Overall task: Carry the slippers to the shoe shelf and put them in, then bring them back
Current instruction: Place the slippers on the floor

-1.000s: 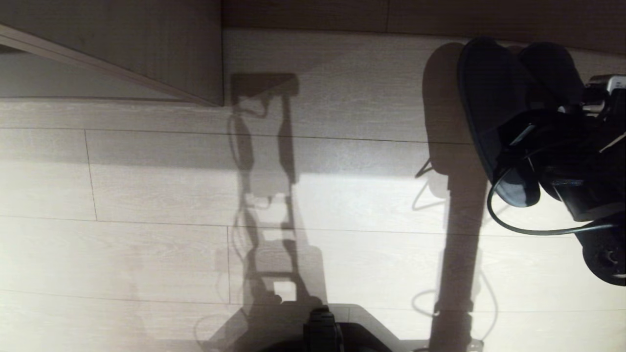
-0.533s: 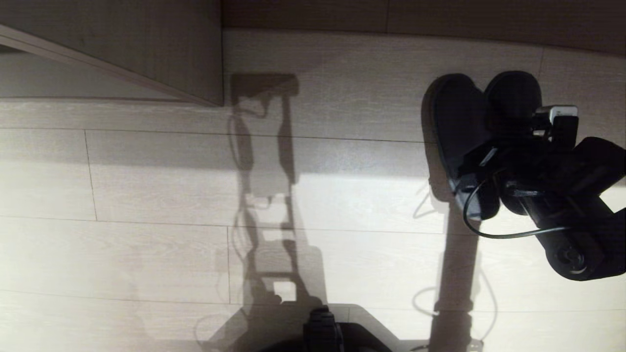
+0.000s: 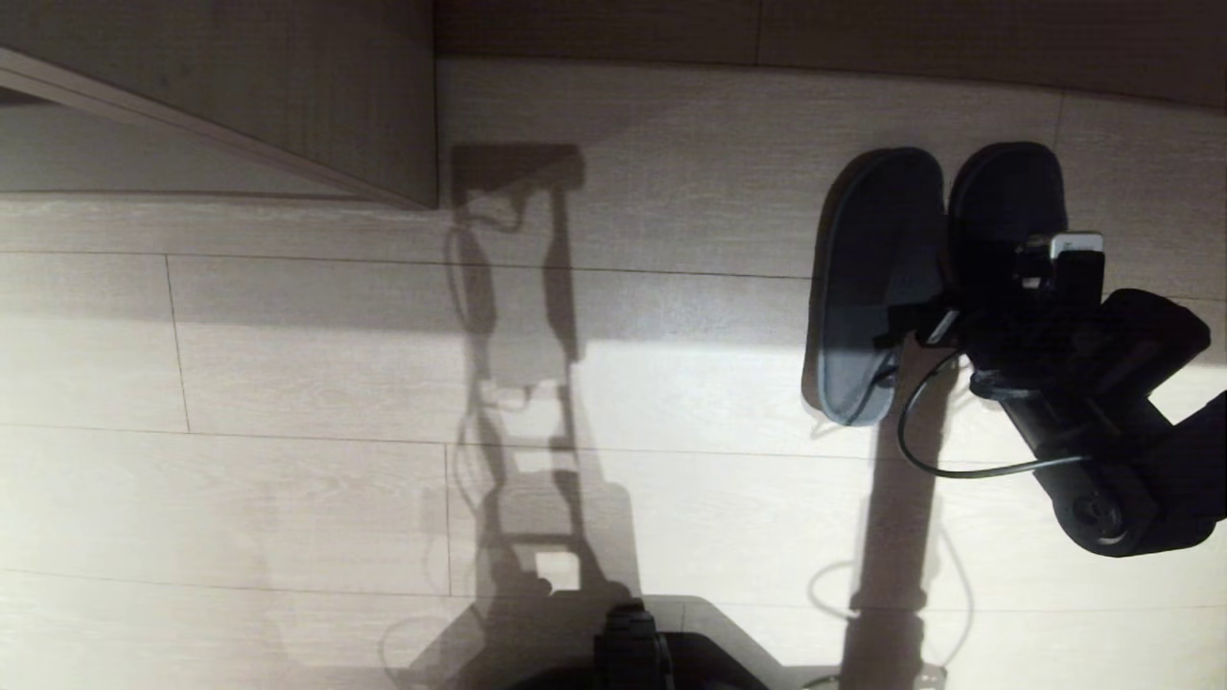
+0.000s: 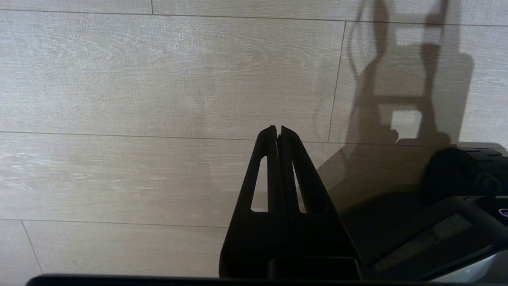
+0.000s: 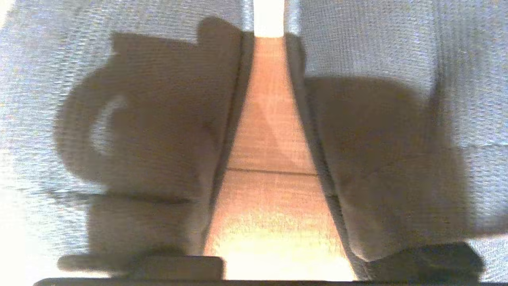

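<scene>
Right pincer (image 3: 944,321) sits low over the slippers (image 3: 877,287), at the right of the head view. Its fingers cannot be made out there, but they stand apart. The right wrist view shows the two slippers (image 5: 158,119) flat, side by side, with a wedge of bare floor (image 5: 272,159) between them — nothing visibly gripped.

Slippers: on the floor, soles down, long axes parallel and running away from the robot. The ends far from the robot lie close together; the nearer end of the left one shows pale in a patch of light. The right slipper is largely covered by the arm and its black cable (image 3: 959,465).

Left pincer (image 4: 277,137) — fingers pressed together, empty, hanging over bare floor beside the robot's base (image 4: 436,222).

Floor (image 3: 288,498): pale wood-grain planks, seams running left to right in the head view. Hard light throws long shadows of the robot across the planks, with a bright band mid-floor.

Room: a beige wood panel (image 3: 316,86) stands at upper left, its corner near the robot's shadow. A darker strip (image 3: 824,34) runs along the far edge of the floor.
</scene>
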Robot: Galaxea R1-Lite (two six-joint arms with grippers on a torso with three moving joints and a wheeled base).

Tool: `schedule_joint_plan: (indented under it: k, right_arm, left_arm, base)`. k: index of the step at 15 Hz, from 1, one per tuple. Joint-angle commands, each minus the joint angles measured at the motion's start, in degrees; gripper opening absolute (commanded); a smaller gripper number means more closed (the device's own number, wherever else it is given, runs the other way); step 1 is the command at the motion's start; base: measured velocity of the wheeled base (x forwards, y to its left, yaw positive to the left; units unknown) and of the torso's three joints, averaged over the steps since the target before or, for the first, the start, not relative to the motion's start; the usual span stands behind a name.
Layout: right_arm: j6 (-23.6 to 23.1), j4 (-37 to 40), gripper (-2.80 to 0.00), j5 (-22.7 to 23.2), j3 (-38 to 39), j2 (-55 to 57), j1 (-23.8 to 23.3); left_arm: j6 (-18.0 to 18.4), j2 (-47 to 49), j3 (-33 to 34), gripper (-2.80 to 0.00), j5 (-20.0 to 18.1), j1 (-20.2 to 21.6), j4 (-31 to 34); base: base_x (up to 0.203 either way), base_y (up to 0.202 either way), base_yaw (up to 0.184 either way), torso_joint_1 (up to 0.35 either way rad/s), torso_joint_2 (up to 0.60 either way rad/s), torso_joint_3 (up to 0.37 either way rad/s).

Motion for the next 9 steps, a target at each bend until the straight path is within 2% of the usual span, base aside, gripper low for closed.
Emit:
schedule_joint_plan:
  k: [1, 9]
  right_arm:
    - [-0.22, -0.06, 0.00, 0.02, 1.30, -0.42, 0.05]
    - [-0.42, 0.38, 0.00, 0.02, 6.90, -7.82, 0.13]
  left_arm:
    - [-0.02, -0.02, 0.00, -2.80, 0.00, 0.04, -0.01]
    - [0.07, -0.02, 0.00, -2.80, 0.00, -0.01, 0.08]
  base:
    - [0.000, 0.000, 0.000, 0.000, 0.00, 0.000]
    - [0.000, 0.000, 0.000, 0.000, 0.00, 0.000]
